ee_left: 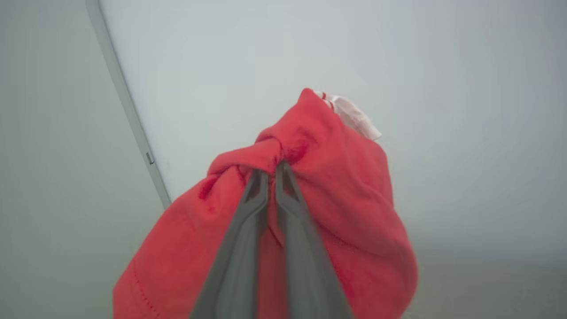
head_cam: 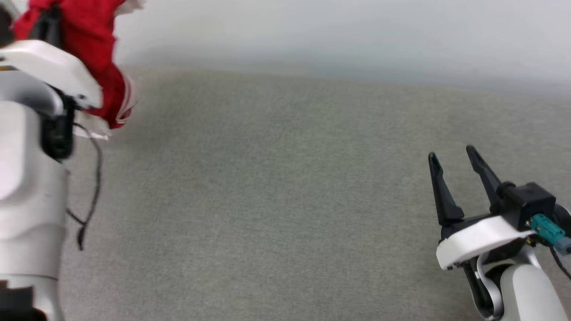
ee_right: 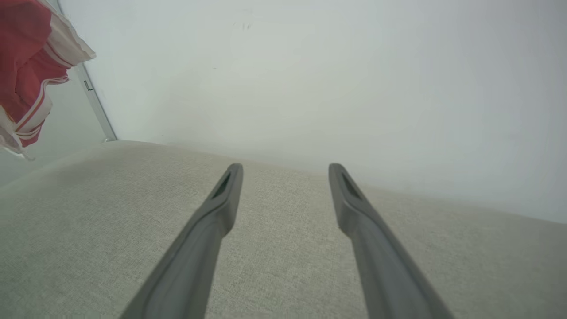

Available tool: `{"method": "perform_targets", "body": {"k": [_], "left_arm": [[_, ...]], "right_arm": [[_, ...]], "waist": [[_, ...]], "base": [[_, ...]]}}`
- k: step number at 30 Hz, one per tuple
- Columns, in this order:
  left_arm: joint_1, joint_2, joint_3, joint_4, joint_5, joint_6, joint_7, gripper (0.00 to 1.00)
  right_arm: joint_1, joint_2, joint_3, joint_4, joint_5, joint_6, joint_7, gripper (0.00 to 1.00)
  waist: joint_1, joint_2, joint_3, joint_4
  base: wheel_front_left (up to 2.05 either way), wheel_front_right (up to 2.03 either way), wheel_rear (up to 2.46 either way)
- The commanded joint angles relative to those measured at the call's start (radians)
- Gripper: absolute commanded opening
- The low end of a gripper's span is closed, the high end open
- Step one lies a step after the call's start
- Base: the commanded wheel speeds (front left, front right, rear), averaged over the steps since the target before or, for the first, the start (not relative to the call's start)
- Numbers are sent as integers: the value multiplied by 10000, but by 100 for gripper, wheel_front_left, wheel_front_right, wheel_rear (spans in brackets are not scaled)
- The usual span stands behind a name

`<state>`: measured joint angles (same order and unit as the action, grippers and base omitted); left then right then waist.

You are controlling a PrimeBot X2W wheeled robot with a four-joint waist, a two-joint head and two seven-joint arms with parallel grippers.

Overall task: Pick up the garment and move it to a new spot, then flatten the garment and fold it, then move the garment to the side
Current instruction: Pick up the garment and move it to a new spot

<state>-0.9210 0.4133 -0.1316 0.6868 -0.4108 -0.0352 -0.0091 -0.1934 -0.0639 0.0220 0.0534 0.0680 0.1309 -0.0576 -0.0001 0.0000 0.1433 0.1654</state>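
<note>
The left gripper (ee_left: 271,170) is pinched tight on a fold of the garment (ee_left: 345,190). Its two fingers almost touch, with red cloth gathered into a knot between the tips. The garment hangs in a bunch from that single pinch above the far left corner of the fabric-covered surface (head_cam: 276,200) and appears to be clear of it. A white edge with red-and-white striped trim dangles at the bottom of the bundle (the chest lettering is folded out of sight). Holding it high by one point suits carrying: the cloth hangs free and nothing drags on the way to a new spot. I judge this to be the first step, the move, with flattening and folding not yet begun.

The right gripper (head_cam: 450,152) sits low over the near right part of the surface, jaws wide and holding nothing, fingers pointing towards the far edge. It is well apart from the garment, probably kept free to catch a second corner once the cloth comes down.

A pale wall (head_cam: 339,31) rises right behind the far edge, and a thin pale strip (ee_left: 128,110) runs up it near the garment. A black cable (head_cam: 91,187) loops off the left forearm (head_cam: 31,187). Nothing I can see lies between the garment and the middle of the surface. The wall close behind is the one thing that could crowd a swing.
</note>
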Motion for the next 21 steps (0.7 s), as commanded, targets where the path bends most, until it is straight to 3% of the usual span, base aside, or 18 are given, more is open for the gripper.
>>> {"method": "perform_targets", "body": {"k": [1,7,8,13,17,21], "left_arm": [[252,-145,-108,-165,46,-50,-86,0],[1153,-1142,-746,-1681,43,-36,-355,0],[1596,-1543,-1026,-2119,21,-44,-403,0],[2324,-2283,-1610,-2808,-38,-161,-557,0],[3106,-3037,-2483,-3315,2,-282,-654,0],[4124,-3399,-3473,-3619,-110,-360,-560,0]], "right_arm": [[165,25,-27,-25,-21,-3,21,100],[532,112,28,-235,-39,-3,205,100],[618,122,50,-329,-49,-3,246,100],[766,133,97,-452,16,-3,336,100],[851,139,-87,-598,53,-3,344,100],[921,146,-204,-704,203,-3,309,100]], "waist": [[1,0,-288,-308],[1,0,-634,-1175],[1,0,-669,-1510],[1,0,-634,-2233],[1,0,-440,-2800],[1,0,-218,-3189]], "base": [[0,0,0],[0,0,0],[0,0,0],[0,0,0],[0,0,0],[0,0,0]]}}
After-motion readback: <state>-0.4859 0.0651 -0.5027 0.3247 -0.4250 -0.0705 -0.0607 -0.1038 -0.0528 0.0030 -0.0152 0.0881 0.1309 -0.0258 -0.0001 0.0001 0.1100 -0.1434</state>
